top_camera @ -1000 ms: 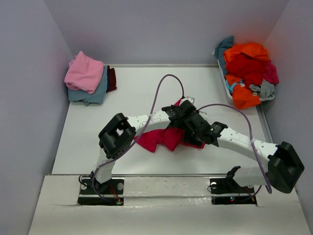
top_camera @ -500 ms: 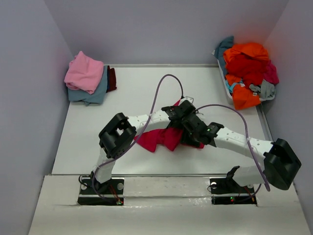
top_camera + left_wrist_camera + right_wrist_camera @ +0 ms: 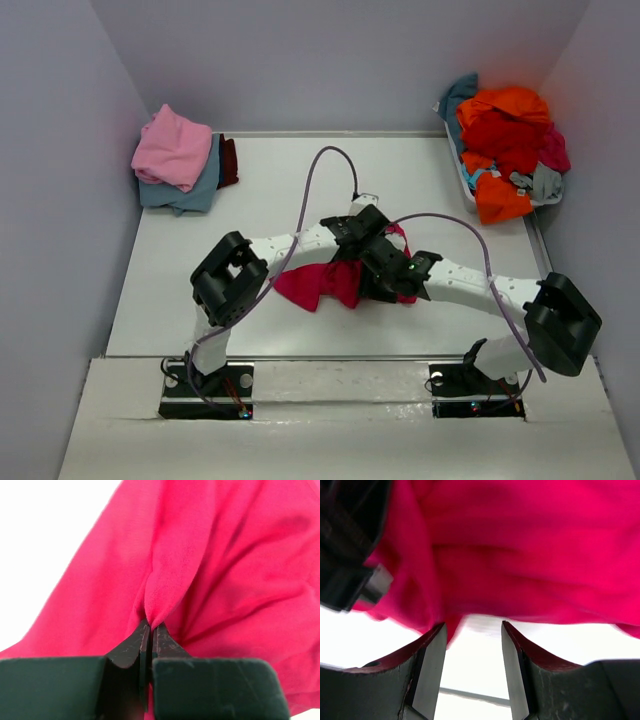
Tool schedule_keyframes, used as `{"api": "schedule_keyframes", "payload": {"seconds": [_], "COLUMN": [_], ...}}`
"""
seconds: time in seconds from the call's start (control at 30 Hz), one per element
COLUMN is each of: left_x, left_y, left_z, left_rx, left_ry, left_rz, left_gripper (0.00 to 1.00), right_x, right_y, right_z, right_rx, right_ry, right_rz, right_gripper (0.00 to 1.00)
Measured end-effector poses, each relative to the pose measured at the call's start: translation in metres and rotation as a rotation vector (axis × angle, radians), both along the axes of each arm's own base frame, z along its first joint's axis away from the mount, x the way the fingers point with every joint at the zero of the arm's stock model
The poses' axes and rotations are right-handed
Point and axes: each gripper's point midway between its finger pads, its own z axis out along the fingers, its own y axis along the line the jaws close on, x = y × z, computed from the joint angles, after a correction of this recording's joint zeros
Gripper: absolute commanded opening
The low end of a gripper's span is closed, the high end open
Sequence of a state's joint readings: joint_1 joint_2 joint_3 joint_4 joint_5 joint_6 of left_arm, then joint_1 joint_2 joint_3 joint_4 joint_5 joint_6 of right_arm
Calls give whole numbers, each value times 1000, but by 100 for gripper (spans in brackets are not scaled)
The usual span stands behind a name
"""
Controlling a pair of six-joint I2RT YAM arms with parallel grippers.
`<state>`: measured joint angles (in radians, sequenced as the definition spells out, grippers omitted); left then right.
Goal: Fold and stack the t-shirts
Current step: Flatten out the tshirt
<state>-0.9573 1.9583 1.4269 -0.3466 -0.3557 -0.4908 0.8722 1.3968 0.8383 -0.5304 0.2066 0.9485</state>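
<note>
Arms: two, left arm (image 3: 290, 243) and right arm (image 3: 470, 290).
Grippers: two, left gripper (image 3: 150, 627) and right gripper (image 3: 472, 630).
Loose tee mid-table: one, the magenta-red t-shirt (image 3: 318, 285).
Far-left stack: three showing, pink t-shirt (image 3: 172, 145), dusty blue t-shirt (image 3: 185, 192), maroon t-shirt (image 3: 229, 162).
Far-right heap (image 3: 505, 130): several tees, too tangled to count.
Purple cables (image 3: 310, 190): two.

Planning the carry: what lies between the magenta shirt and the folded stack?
Top view: bare table, crossed near the magenta shirt by the left arm; folded stack stands apart.
</note>
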Motion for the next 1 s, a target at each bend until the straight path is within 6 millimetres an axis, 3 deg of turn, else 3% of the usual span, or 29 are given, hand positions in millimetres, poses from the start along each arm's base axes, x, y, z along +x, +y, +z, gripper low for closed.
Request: {"api": "schedule_keyframes", "payload": {"seconds": [0.23,0.4,0.83,0.9,0.97,1.0], "left_x": [10,13,17,16,9,4], "left_y": [39,58,92,94,92,94], "left_z": [49,76,101,117,140,162], "left_rx": [41,60,117,82,27,-25], "left_ry": [-125,-190,-244,-268,-300,-332], "left_rz": [114,160,233,240,233,232], "left_gripper": [6,6,6,6,6,6], "right_x": [7,10,12,9,4,1], "right_y": [41,59,80,77,68,62], "right_z": [28,47,55,47,23,8], "right_rx": [110,170,204,174,100,55], "right_ry": [-86,-131,-158,-138,-85,-53], "right_rz": [54,75,107,112,110,108], "right_gripper": [54,55,55,55,55,55]}}
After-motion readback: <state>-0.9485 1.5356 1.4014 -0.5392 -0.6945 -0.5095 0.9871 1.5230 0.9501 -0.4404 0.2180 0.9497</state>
